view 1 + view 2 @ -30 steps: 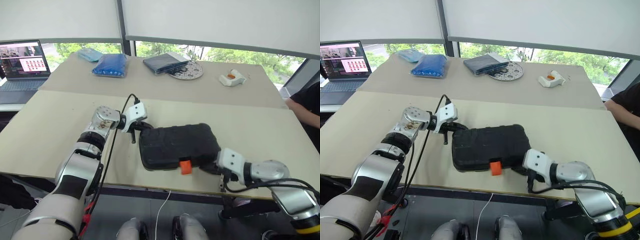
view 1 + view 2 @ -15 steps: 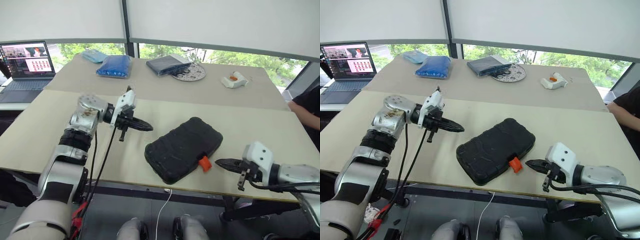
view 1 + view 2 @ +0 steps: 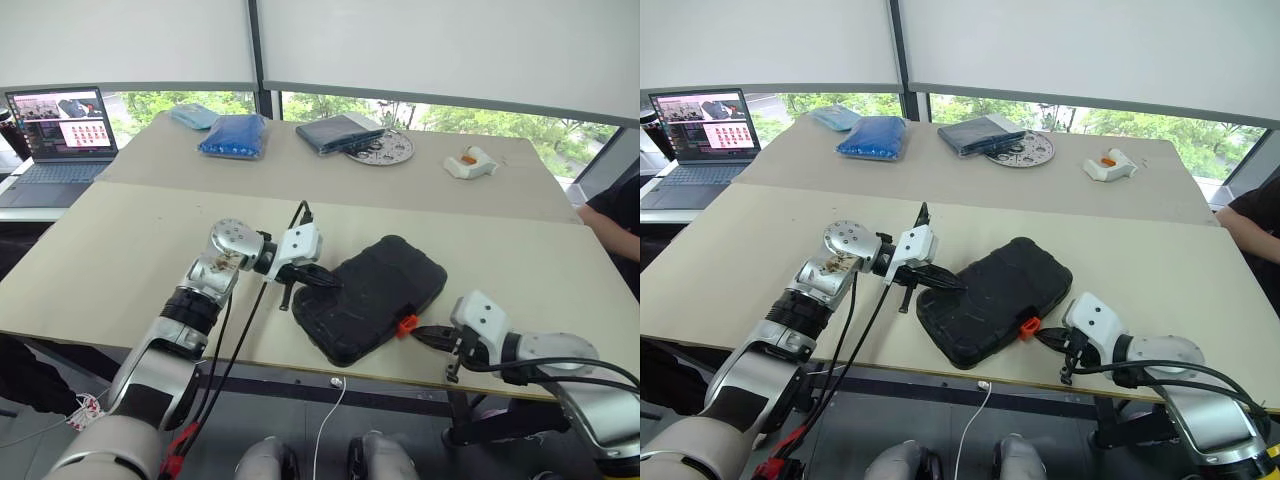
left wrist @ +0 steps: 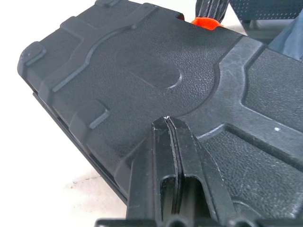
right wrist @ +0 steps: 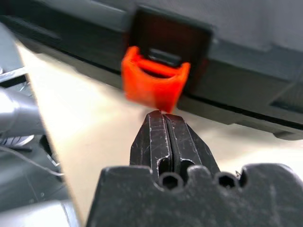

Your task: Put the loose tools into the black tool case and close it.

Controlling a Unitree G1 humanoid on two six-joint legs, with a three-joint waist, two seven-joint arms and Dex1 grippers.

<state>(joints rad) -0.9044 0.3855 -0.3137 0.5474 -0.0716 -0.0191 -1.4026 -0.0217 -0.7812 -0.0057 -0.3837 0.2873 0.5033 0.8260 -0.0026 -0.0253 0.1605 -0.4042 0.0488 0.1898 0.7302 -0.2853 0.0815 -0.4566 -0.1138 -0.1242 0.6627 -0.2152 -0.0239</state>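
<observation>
The black tool case (image 3: 385,295) lies shut and turned diagonally near the table's front edge, its orange latch (image 3: 406,325) facing the front right. My left gripper (image 3: 333,283) is shut, its tips resting on the lid at the case's left end; the left wrist view shows the closed fingertips (image 4: 161,135) against the textured lid (image 4: 142,66). My right gripper (image 3: 419,333) is shut and points at the latch; its tips (image 5: 154,130) sit just short of the orange latch (image 5: 155,85). The loose tools are out of view.
On a separate table at the left stands a laptop; on the far table are a blue bag (image 3: 232,135), a light blue packet (image 3: 193,115), a dark flat pouch (image 3: 335,130), a round disc (image 3: 385,150) and a white-orange device (image 3: 468,160). A person's dark sleeve (image 3: 615,215) shows at the right edge.
The case has swung from square with the table edge to diagonal. My left gripper drew off, then came back right onto the case's left end. My right gripper closed in on the latch.
</observation>
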